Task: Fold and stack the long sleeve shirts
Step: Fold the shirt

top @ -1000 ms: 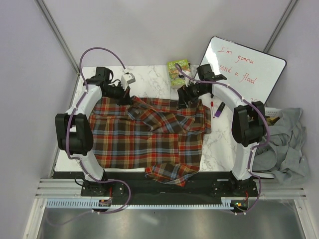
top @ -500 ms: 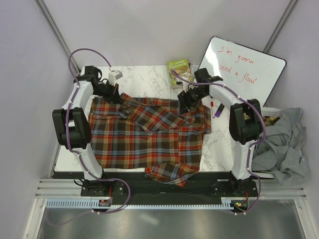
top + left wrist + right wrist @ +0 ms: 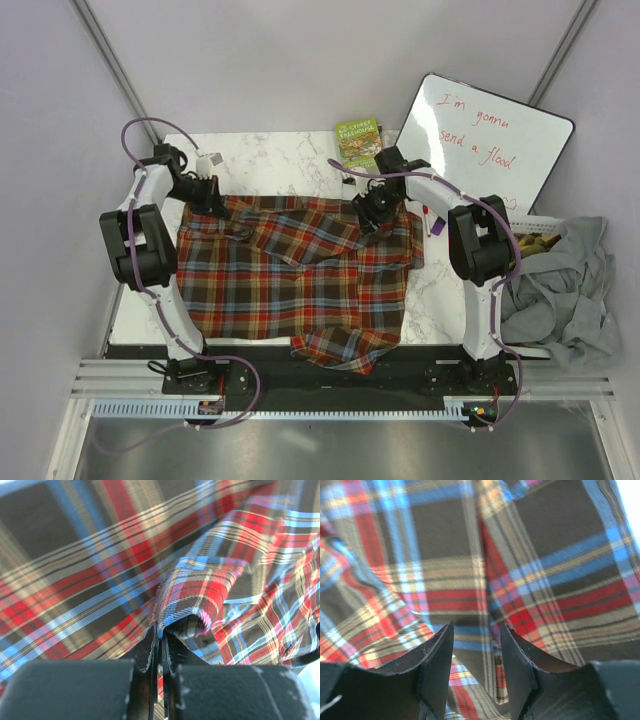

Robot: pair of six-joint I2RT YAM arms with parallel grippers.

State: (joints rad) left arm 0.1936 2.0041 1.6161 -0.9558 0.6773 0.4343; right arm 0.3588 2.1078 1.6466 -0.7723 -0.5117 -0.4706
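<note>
You seem to be flattening the plaid shirt [image 3: 300, 275], lying across the middle of the counter [image 3: 300, 160], ahead of folding. Your left gripper [image 3: 207, 192], upper left, is pinching a fold of its top edge, jaws clamped tight. Your right gripper [image 3: 372, 212], upper centre, is hovering at the cloth, jaws slightly parted, gripping nothing. Next, probably: close the right, then pull taut.
</note>
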